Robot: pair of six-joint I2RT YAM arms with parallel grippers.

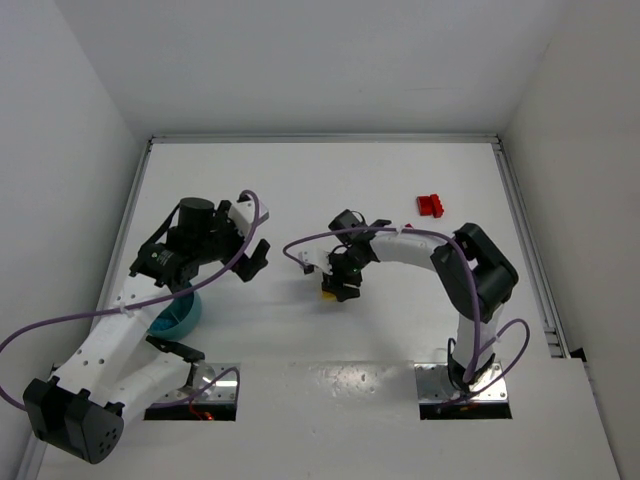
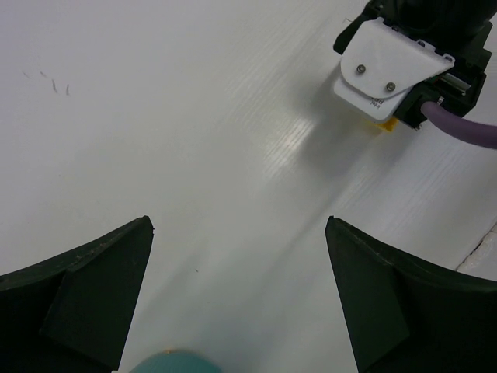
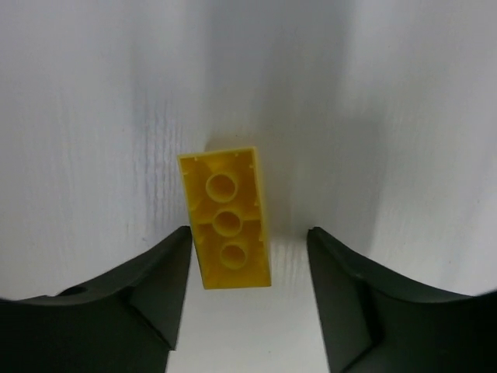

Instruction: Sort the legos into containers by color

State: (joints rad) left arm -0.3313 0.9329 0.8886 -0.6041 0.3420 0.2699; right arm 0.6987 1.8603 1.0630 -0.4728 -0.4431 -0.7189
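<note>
A yellow lego (image 3: 227,218) lies upside down on the white table, its near end between my right gripper's open fingers (image 3: 248,252), close to the left finger and clear of the right one. In the top view the right gripper (image 1: 335,285) points down over this yellow lego (image 1: 328,293). A red lego (image 1: 432,206) lies at the back right. The teal bowl (image 1: 180,318) sits at the left, partly under my left arm. My left gripper (image 1: 255,258) is open and empty above bare table; its wrist view shows the bowl's rim (image 2: 175,362) at the bottom edge.
The right wrist housing (image 2: 392,66) with a purple cable shows at the top right of the left wrist view, a bit of the yellow lego (image 2: 387,126) under it. White walls enclose the table. Two metal base plates (image 1: 465,388) lie at the near edge.
</note>
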